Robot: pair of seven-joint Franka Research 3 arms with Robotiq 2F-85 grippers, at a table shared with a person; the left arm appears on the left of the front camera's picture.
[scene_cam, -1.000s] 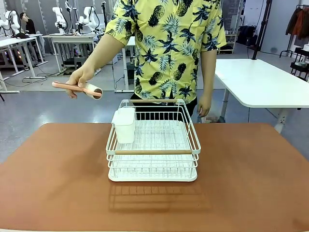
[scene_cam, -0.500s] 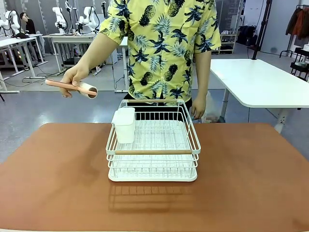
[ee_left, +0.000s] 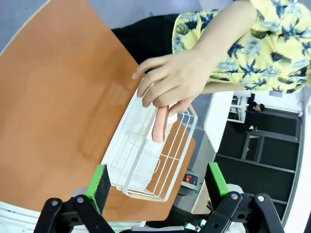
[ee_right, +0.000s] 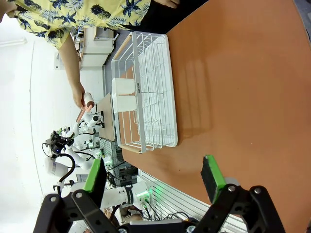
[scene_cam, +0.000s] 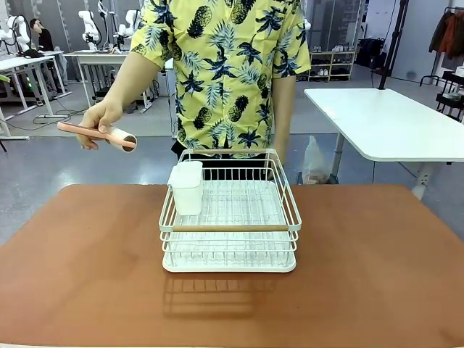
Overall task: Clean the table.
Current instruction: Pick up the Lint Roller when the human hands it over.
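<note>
The table [scene_cam: 87, 275] has a reddish-brown top. A white wire dish rack [scene_cam: 229, 228] with a wooden bar stands at its middle, and a white cup [scene_cam: 187, 187] hangs at its back left corner. At the far side, a person's hand [scene_cam: 98, 116] holds a pink-handled tool [scene_cam: 109, 135] with a cylindrical head, in the air beyond the table's far left edge. In the left wrist view my left gripper [ee_left: 158, 180] is open, with the rack [ee_left: 131, 160], the hand [ee_left: 175, 77] and pink handle [ee_left: 159, 128] ahead. My right gripper [ee_right: 153, 177] is open over the bare tabletop [ee_right: 243, 73].
A white-topped table [scene_cam: 391, 123] stands behind at the right, and other tables stand at the back left. The person stands directly behind the rack at the far edge. Bare tabletop lies on both sides of the rack [ee_right: 150, 87] and in front of it.
The person has shifted to the left, and the hand with the pink tool has moved left. The rack has not moved.
</note>
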